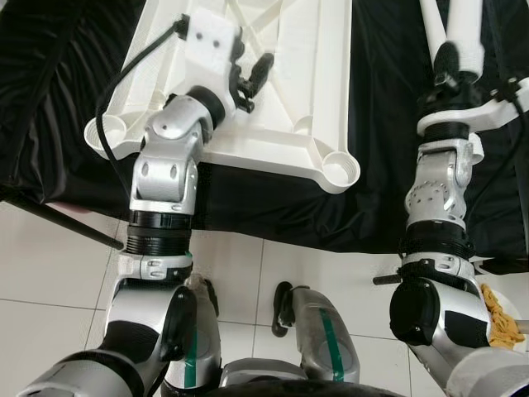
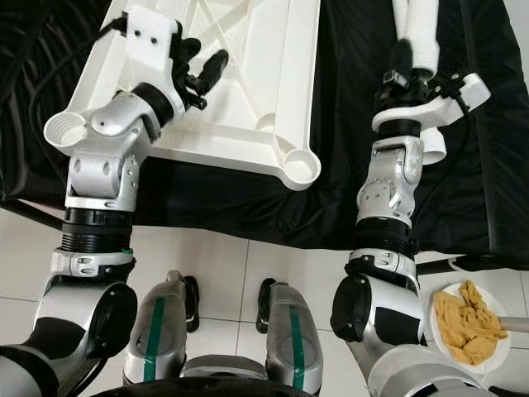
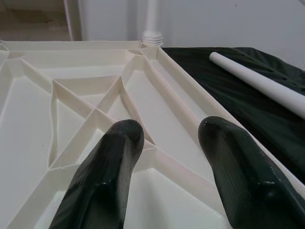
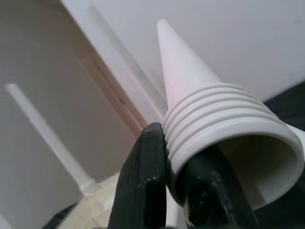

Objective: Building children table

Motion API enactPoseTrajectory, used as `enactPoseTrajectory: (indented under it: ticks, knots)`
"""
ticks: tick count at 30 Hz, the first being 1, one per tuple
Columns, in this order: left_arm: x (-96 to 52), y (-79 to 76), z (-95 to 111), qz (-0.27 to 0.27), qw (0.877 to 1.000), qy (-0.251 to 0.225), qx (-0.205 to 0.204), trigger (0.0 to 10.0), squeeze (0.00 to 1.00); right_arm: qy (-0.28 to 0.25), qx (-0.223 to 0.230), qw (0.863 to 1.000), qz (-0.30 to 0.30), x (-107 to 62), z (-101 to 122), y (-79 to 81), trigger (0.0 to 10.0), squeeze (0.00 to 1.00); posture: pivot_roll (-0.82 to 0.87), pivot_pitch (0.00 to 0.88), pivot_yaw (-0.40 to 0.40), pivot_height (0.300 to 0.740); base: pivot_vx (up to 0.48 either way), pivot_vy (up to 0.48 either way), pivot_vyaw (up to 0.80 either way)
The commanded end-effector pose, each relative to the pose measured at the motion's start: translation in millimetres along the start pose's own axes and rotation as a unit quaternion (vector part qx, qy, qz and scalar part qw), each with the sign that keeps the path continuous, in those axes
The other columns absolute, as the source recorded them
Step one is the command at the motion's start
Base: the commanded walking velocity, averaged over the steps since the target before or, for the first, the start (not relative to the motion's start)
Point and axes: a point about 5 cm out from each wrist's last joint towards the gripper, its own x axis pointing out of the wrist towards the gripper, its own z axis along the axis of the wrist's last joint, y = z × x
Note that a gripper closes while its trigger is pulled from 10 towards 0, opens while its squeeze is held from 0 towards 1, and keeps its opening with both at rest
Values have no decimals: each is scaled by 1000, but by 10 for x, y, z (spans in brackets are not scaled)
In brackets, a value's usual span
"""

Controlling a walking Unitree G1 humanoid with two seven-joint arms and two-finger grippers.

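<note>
The white plastic tabletop (image 1: 281, 91) is lying upside down on a black cloth (image 1: 388, 190), ribbed underside facing up, with round leg sockets (image 1: 339, 169) at the corners. In the left wrist view one leg (image 3: 151, 21) is already standing in the far corner socket, and another loose leg (image 3: 259, 83) is lying on the cloth just beside the tabletop.

The left gripper (image 1: 252, 78) is hovering over the ribbed underside with its fingers (image 3: 112, 167) spread apart and nothing between them. Can't tell if the tips are touching the plastic or not.

The right gripper (image 2: 409, 70) is off to the right of the tabletop, over the cloth, pinching a white table leg (image 2: 417, 29) near its threaded end. In the right wrist view the fingers (image 4: 143, 181) are sitting tight against the thread rings of that leg (image 4: 214, 124), with the hollow open end facing the camera.

Down on the tiled floor (image 2: 240, 265) by the robot's right side, a white plate (image 2: 446, 343) is holding a crumpled yellow cloth (image 2: 467, 322).
</note>
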Motion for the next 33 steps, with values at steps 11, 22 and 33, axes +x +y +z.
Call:
enactPoseTrajectory:
  ticks: [11,22,33]
  knots:
    - [24,-84,148,-153,982,-43,-105,10000,1000,25,-21,988,148,-55,-23,409,10000,0,6,33,19,740,0,0,0]
    - [-51,-46,392,-222,951,-92,-195,10000,1000,66,-16,975,211,-92,-96,518,10000,0,23,13,-10,740,0,0,0]
    - [32,-29,533,-241,914,-116,-304,10000,0,139,-6,949,284,-263,-241,588,10000,0,21,9,-5,740,0,0,0]
